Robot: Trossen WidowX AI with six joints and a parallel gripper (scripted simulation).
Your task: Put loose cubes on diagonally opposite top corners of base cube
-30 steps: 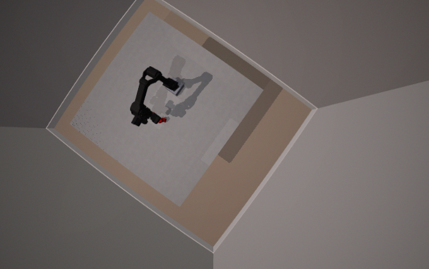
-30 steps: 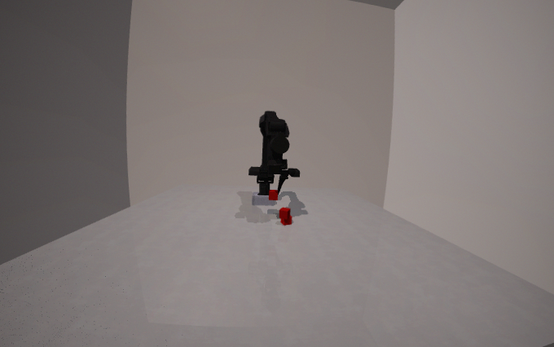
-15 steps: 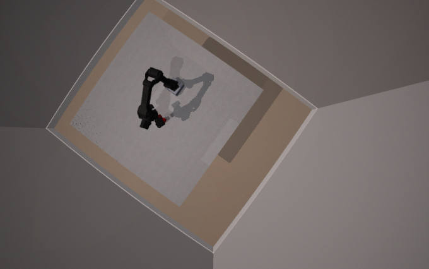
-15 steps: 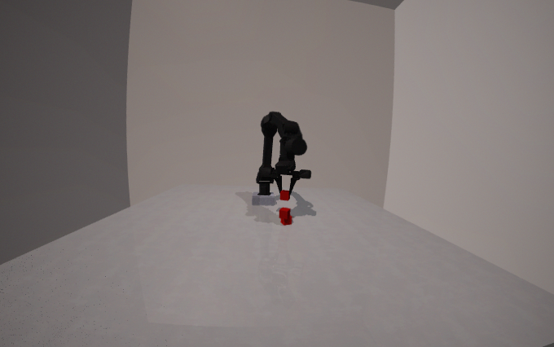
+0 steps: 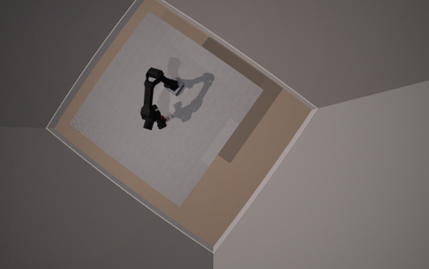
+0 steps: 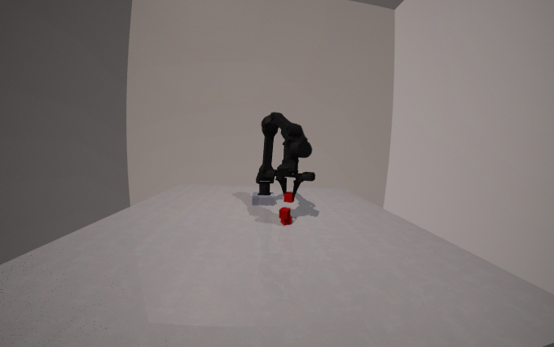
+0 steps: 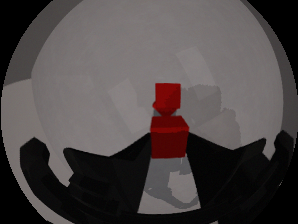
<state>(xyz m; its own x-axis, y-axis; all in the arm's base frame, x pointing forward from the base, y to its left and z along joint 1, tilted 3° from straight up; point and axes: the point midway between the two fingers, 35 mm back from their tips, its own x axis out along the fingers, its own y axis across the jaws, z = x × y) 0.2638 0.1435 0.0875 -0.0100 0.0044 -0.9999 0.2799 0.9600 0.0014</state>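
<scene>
The gripper [image 6: 289, 195] [image 7: 170, 135] is shut on a red cube [image 6: 288, 197] [image 7: 169, 142], held level between the fingertips, above the table. The other loose red cube [image 6: 284, 213] [image 7: 168, 94] rests on top of the red base cube [image 6: 288, 221] [image 7: 165, 111], which shows only in part below it and is turned relative to it. In the exterior view the held cube is above and behind this stack, with a visible gap. In the top view red of the stack shows beside the gripper, partly covered by it; the held cube cannot be told apart there.
The arm's pale base block [image 5: 179, 90] [image 6: 263, 199] stands behind and left of the gripper in the exterior view. The grey table top [image 5: 164, 158] [image 6: 261, 278] has a brown border [image 5: 253, 151] around it. Arm shadows fall near the stack.
</scene>
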